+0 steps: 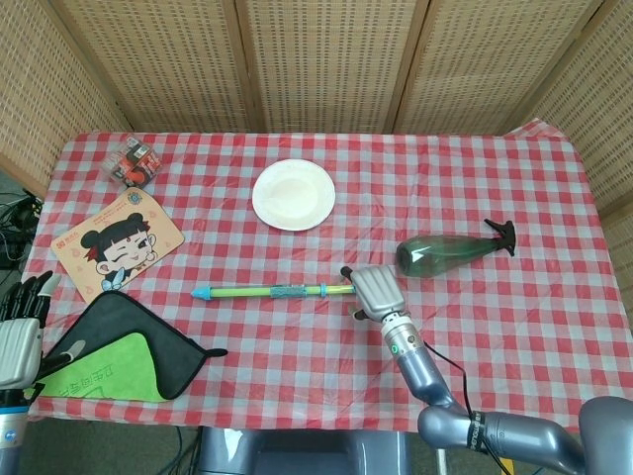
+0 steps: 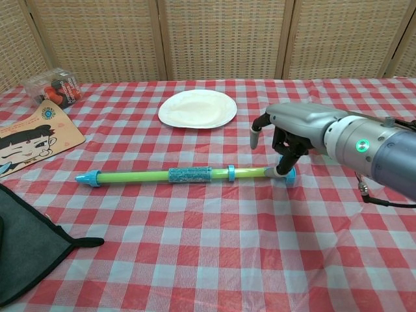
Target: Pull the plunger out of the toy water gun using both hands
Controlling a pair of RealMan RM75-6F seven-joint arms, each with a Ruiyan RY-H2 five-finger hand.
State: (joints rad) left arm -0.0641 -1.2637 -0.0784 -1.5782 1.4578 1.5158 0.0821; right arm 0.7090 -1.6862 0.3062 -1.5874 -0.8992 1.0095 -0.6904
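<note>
We see a counter (image 1: 554,178) draped in a red-and-white checked cloth, backed by woven rattan screen panels (image 1: 326,59). At its near left corner lies a dark grey fabric mat (image 1: 148,341) with a bright green cloth (image 1: 104,371) on top; the green cloth carries dark printed writing we cannot read.

Beyond the mat sits a tan rounded board printed with a winking cartoon girl (image 1: 117,244); its small lettering is too small for us to read. A dark translucent green spray bottle with a black trigger head (image 1: 450,250) lies on its side toward the right. A round white plate (image 1: 293,194) rests near the middle back.

The long toy water gun with a yellow-green tube and blue fittings (image 2: 175,175) lies flat across the middle of the counter, its nozzle pointing left. Our right hand (image 2: 289,133) arches over its right end, fingers curled down around the blue T-shaped plunger handle (image 2: 286,175); fingertips touch it, though we cannot tell whether the grip is fully closed. Our left hand (image 1: 20,327) hangs off the counter's left edge, fingers apart, holding nothing.

A small clear box with red contents (image 1: 132,161) sits at the far left corner, label unreadable.
</note>
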